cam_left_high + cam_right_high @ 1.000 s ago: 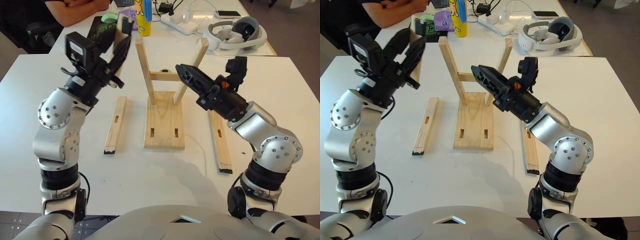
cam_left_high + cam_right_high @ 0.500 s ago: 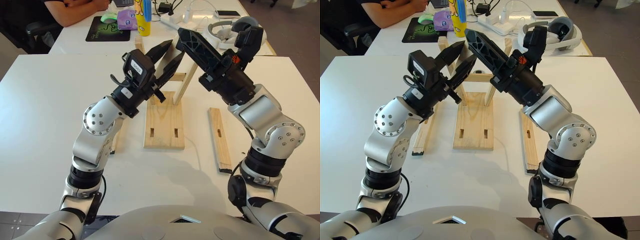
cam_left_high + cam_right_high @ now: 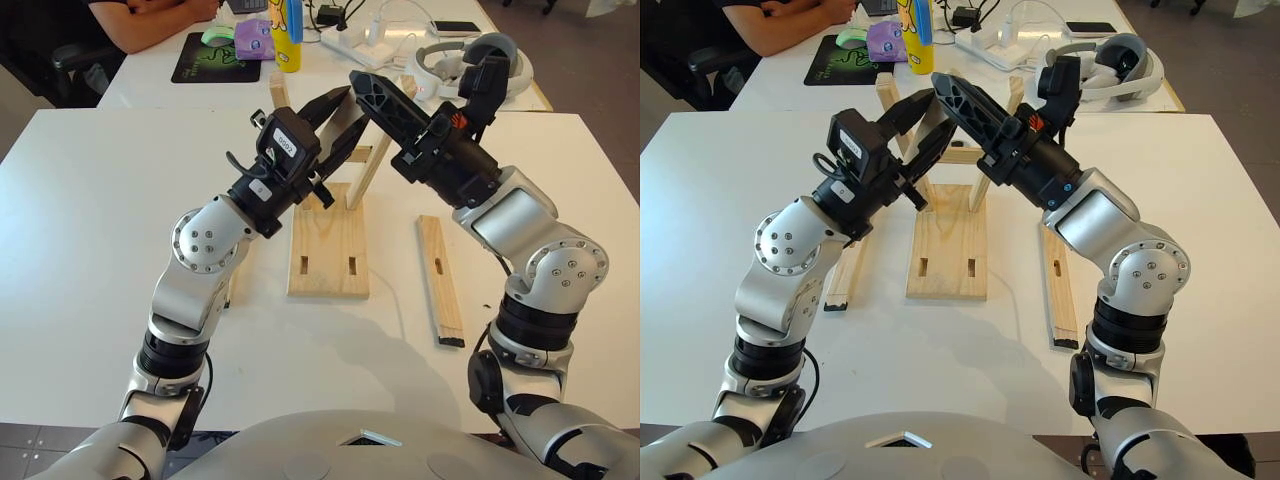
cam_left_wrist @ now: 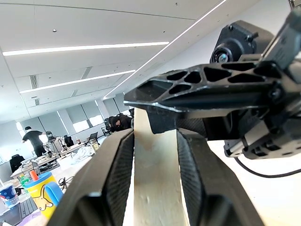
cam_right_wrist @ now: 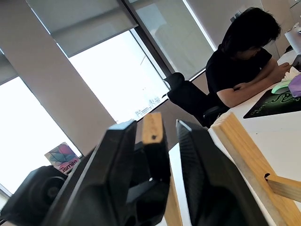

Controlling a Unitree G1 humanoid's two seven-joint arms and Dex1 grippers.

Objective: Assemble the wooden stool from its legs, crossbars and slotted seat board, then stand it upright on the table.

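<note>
From the head, the seat board [image 3: 328, 262] lies flat in the middle of the white table [image 3: 100, 200]. Two legs stand up from its far end. The left standing leg [image 3: 279, 95] and the right standing leg [image 3: 365, 180] lean away from each other. A crossbar [image 3: 358, 154] joins them part way up. One loose leg [image 3: 843, 275] lies flat on the table left of the board, partly under the left arm. Another loose leg [image 3: 440, 275] lies flat to the right of the board. The left gripper [image 3: 337, 115] is up between the two standing legs, just above the crossbar. Its two fingers are spread apart. The right gripper [image 3: 358, 82] comes in from the right and crosses in front of the top of the right standing leg. The two grippers are very close to each other.

From the left wrist, a strip of wood [image 4: 155, 188] runs between the two dark fingers [image 4: 113, 179]. I cannot tell which stool piece it is. The right gripper crosses its far end.

From the right wrist, the two fingers [image 5: 117, 165] have a gap between them and grip nothing. A wooden end [image 5: 152, 127] shows in that gap, with space beside it. A standing leg with the crossbar joined to it is close by.
</note>
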